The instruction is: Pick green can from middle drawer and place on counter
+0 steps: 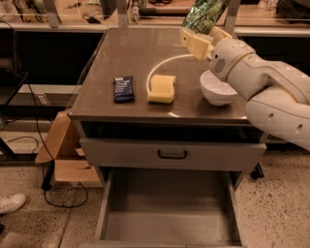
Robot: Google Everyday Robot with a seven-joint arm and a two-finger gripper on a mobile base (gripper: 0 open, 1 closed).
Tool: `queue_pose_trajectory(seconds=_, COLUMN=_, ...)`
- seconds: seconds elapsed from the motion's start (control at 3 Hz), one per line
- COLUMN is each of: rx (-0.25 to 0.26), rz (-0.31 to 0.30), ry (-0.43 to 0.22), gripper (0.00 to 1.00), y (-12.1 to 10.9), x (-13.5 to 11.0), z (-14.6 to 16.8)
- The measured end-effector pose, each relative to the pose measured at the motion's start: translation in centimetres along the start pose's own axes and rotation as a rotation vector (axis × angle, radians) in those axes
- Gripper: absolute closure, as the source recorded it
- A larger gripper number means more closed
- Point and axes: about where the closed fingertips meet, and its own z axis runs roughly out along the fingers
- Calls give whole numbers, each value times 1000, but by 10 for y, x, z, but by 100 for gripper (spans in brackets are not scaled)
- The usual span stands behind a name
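The end effector [198, 38] grips the green can [204, 13] above the counter [127, 54].

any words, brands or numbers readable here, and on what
No text here can be read.
Dark blue snack packet: pale marks, too blurred to read.
Green can, held in the gripper above the counter: leafy print only, no legible text.

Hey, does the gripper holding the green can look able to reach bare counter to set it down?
Probably yes. The gripper holds the green can above the counter's far right. Bare surface lies just left of it, and the white bowl sits nearer the front.
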Motion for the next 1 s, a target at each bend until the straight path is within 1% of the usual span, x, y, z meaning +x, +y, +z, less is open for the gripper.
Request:
queue_pose_trajectory(seconds=0.33, rx=-68, rz=-6, ry=52, gripper=100, y=15, x=15, z=-1)
queue_pose_trajectory(seconds=0.67, rx=-107, rz=2, ry=81, gripper=100, y=23, x=21, z=-7)
queue_pose_trajectory(seconds=1.0, rx=-113, rz=2, ry=86, gripper=100, y=25, x=22, z=-7)
